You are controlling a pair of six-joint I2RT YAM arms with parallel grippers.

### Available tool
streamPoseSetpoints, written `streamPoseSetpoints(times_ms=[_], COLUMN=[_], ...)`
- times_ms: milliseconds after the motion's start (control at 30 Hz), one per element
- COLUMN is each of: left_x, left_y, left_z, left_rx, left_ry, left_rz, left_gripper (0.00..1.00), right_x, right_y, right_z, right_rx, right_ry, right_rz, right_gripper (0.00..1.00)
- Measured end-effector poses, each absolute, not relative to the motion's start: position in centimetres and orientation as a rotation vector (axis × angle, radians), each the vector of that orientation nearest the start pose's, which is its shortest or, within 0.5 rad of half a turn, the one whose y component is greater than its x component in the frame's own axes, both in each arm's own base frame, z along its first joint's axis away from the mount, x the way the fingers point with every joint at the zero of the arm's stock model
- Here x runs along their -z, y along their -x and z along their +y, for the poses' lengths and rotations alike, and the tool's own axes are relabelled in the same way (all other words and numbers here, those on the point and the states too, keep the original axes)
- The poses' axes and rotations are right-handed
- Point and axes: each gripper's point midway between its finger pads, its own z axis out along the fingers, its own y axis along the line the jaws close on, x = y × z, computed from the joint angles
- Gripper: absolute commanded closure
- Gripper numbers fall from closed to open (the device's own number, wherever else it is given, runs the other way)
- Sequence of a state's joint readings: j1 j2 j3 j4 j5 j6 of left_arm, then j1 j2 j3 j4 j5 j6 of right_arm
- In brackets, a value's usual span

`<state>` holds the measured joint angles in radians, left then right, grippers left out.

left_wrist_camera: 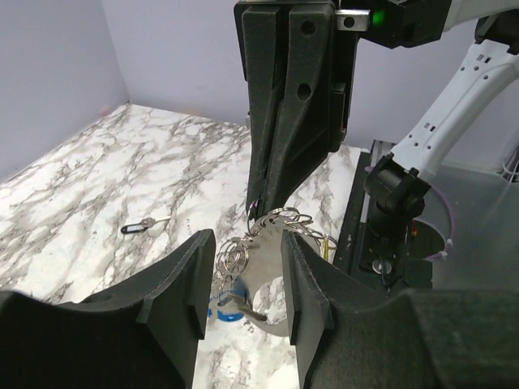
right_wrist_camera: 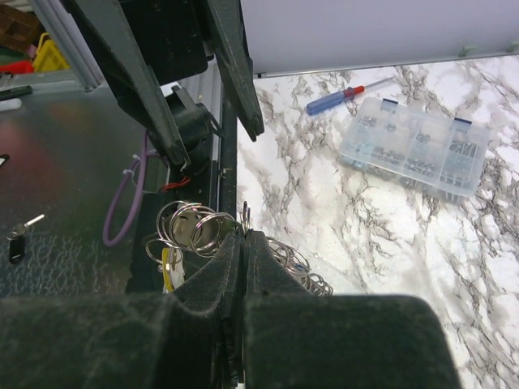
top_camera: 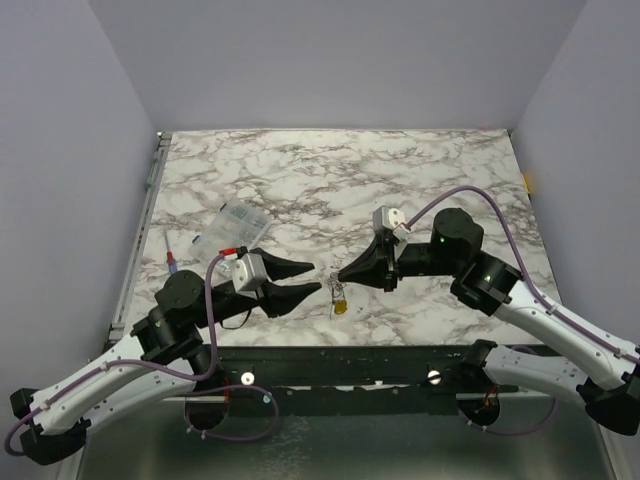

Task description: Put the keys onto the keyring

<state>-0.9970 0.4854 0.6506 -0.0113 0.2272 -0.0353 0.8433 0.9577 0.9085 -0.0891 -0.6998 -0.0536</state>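
Our right gripper (right_wrist_camera: 242, 240) is clamped shut on the keyring (right_wrist_camera: 193, 227), pinching its coils high over the table (top_camera: 400, 180), near the front edge and between the two arms. We judge that it holds the ring up and steady to give the other arm a fixed target. Our left gripper (left_wrist_camera: 247, 250) faces it, jaws apart and just short of the hanging bunch. Neither pad presses on metal. That stance would suit catching a key or prising a coil, we think.

The keys (left_wrist_camera: 225, 309) hang with the ring, down beyond the left fingertips, so they are already at the ring. Whether each is fully threaded is hidden among the overlapping loops.

Further out, a dark clip (left_wrist_camera: 146, 225) lies alone, well apart from the bunch. The box (top_camera: 235, 224) and the screwdriver (top_camera: 171, 260) sit by the left side, probably set there to leave the middle free.

We count two grippers and one keyring. Two coloured key heads show, one blue and one yellow key (top_camera: 341, 306); we see no green. There is one clip, one box and one screwdriver.
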Motion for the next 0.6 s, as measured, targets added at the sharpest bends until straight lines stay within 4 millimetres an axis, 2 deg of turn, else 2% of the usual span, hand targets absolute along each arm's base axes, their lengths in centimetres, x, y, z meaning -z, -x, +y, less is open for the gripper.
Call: streamPoseSetpoints(times_ms=[300,600], left_x=[-33.2,-33.0], left_y=[-11.7,-11.7], left_z=[-26.0,-26.7], left_rx=[1.033,1.056], left_ry=[-0.841,-0.845], left_rz=[1.217,1.199], left_gripper=[0.64,0.65], right_x=[-31.6,-32.2], right_y=[-12.2,-11.7], right_z=[31.0,31.0], right_rx=[-1.2,-1.222], right_ry=[1.242,1.247], right_rz=[1.298,1.272], right_gripper=[0.99,0.99])
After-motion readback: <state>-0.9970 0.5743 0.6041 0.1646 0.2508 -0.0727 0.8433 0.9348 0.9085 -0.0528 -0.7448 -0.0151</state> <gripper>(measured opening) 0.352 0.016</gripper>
